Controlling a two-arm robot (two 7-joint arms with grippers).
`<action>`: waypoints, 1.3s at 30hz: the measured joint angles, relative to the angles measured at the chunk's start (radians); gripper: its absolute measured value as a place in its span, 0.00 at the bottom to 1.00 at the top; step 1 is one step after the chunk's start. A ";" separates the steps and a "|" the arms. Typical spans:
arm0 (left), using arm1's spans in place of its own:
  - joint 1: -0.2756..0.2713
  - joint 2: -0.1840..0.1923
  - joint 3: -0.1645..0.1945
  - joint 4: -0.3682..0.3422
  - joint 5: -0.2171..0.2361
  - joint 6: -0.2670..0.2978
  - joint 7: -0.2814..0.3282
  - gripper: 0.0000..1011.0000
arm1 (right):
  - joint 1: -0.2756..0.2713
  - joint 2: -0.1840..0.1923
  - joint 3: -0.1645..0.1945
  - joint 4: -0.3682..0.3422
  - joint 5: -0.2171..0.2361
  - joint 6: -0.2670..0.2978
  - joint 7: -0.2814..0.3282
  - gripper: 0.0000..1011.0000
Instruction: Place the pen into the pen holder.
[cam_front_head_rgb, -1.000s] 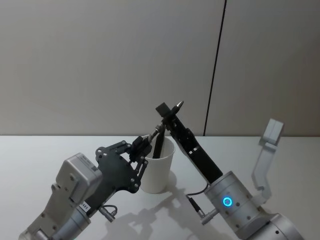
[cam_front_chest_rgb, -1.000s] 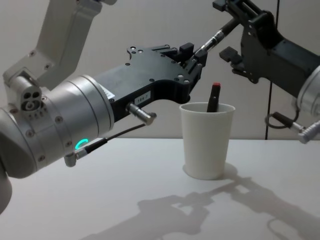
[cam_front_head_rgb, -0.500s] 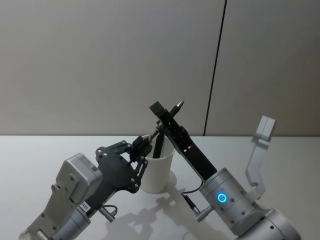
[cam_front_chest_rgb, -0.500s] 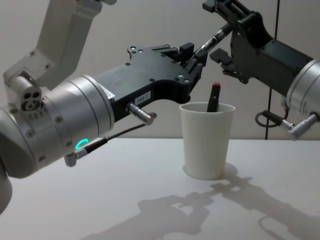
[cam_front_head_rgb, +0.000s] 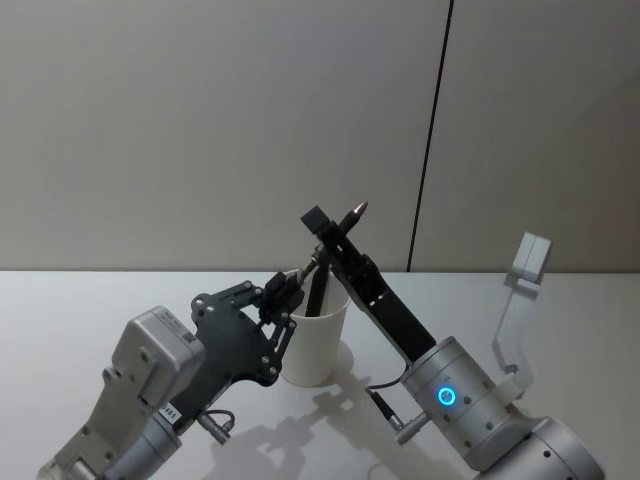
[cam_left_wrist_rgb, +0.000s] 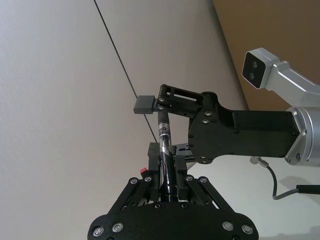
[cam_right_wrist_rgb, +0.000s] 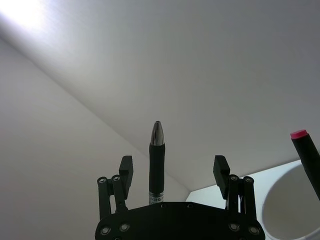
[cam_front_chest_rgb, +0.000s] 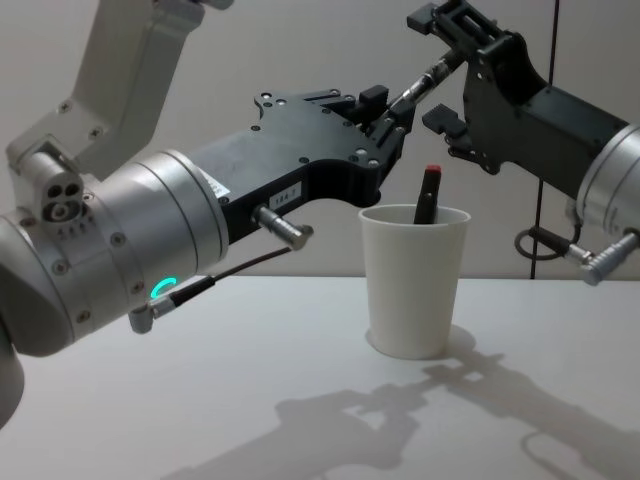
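Note:
A dark pen (cam_front_chest_rgb: 424, 81) with a silver tip (cam_front_head_rgb: 355, 212) slants up above the pen holder (cam_front_chest_rgb: 414, 281), a white paper cup (cam_front_head_rgb: 311, 346) on the table. My left gripper (cam_front_chest_rgb: 386, 114) is shut on the pen's lower end (cam_left_wrist_rgb: 164, 155). My right gripper (cam_front_chest_rgb: 446, 66) is open, its fingers (cam_right_wrist_rgb: 125, 170) standing wide on either side of the pen's upper part (cam_right_wrist_rgb: 156, 161) without touching it. A second pen with a red cap (cam_front_chest_rgb: 428, 194) stands inside the cup, leaning on its rim.
The grey-white table (cam_front_chest_rgb: 250, 400) spreads around the cup. A plain wall with a dark vertical seam (cam_front_head_rgb: 432, 140) stands behind. My left arm's body (cam_front_chest_rgb: 120, 250) fills the space left of the cup.
My right gripper has shifted left, toward the left gripper, so its open fingers now bracket the pen's upper part. The left gripper, the pen and the cup have stayed still.

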 joint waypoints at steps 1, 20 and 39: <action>0.000 0.000 0.000 0.000 0.000 0.000 0.000 0.20 | 0.000 0.001 0.000 0.000 0.000 0.000 0.000 0.99; 0.000 0.000 0.000 0.000 0.000 0.000 0.000 0.20 | 0.002 0.007 -0.003 0.002 0.006 0.001 -0.003 0.62; 0.000 0.000 0.000 0.000 0.000 0.000 0.000 0.19 | 0.002 0.009 -0.003 0.003 0.008 0.000 -0.004 0.15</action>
